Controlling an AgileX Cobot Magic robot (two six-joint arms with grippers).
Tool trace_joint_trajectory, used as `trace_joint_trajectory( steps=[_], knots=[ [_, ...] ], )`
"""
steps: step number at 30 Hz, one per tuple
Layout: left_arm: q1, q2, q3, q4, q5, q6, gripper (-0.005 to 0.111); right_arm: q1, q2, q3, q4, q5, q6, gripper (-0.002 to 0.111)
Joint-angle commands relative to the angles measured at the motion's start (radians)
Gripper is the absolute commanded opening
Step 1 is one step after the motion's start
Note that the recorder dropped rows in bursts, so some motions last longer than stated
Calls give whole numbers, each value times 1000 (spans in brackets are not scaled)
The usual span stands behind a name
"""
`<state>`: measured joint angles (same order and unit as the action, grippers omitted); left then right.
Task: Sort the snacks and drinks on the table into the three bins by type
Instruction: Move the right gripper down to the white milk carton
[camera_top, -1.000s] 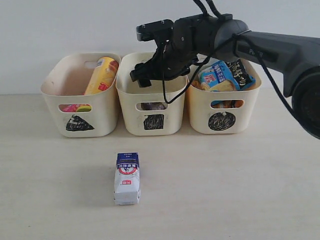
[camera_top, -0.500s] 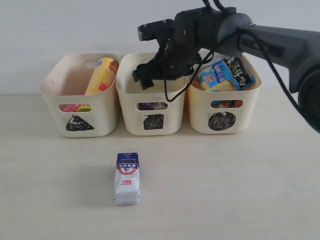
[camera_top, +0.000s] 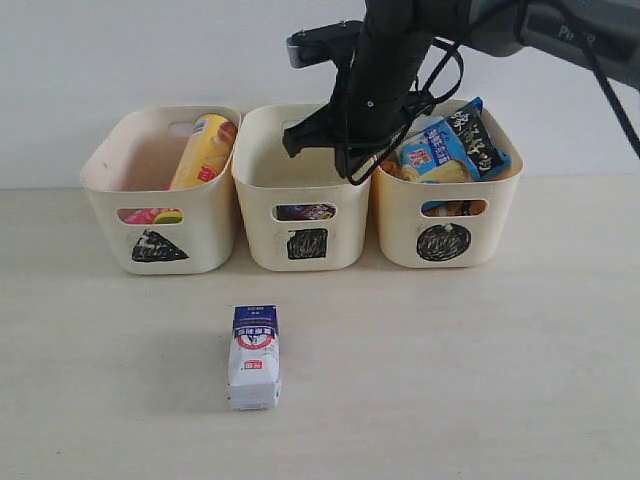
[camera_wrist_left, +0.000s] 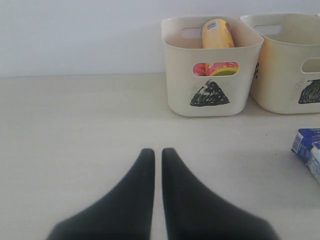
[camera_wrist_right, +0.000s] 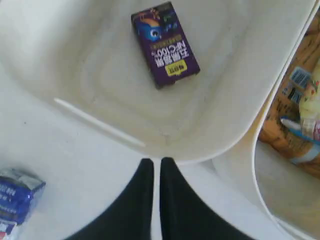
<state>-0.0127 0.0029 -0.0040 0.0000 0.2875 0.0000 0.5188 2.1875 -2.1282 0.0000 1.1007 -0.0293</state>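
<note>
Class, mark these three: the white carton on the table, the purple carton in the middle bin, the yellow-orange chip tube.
white carton (camera_top: 254, 358), exterior view, middle of its labelled face.
purple carton (camera_wrist_right: 165, 44), right wrist view, middle of its printed face.
yellow-orange chip tube (camera_top: 205, 150), exterior view, its side wall.

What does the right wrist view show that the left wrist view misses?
Only right wrist: a purple carton lying flat in the middle bin, and bags in the next bin. Only left wrist: the triangle bin holding a yellow tube. Both: the middle bin and the blue-topped carton on the table.
</note>
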Motion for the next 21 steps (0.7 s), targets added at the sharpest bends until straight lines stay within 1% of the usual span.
trace_joint_trajectory(
  steps=[1, 6, 9, 16, 21],
  knots=[
    [3, -3, 4, 0, -3, 9, 4, 30, -38, -4, -9, 92, -38, 0],
    [3, -3, 4, 0, -3, 9, 4, 134, -72, -4, -15, 120, -47, 0],
    [3, -3, 4, 0, -3, 9, 4, 193, -71, 7, -15, 120, 6, 0],
    [3, -3, 4, 0, -3, 9, 4, 248, -72, 56, -11, 120, 83, 0],
    [3, -3, 4, 0, -3, 9, 4, 248, -71, 119, 25, 120, 160, 0]
  ],
)
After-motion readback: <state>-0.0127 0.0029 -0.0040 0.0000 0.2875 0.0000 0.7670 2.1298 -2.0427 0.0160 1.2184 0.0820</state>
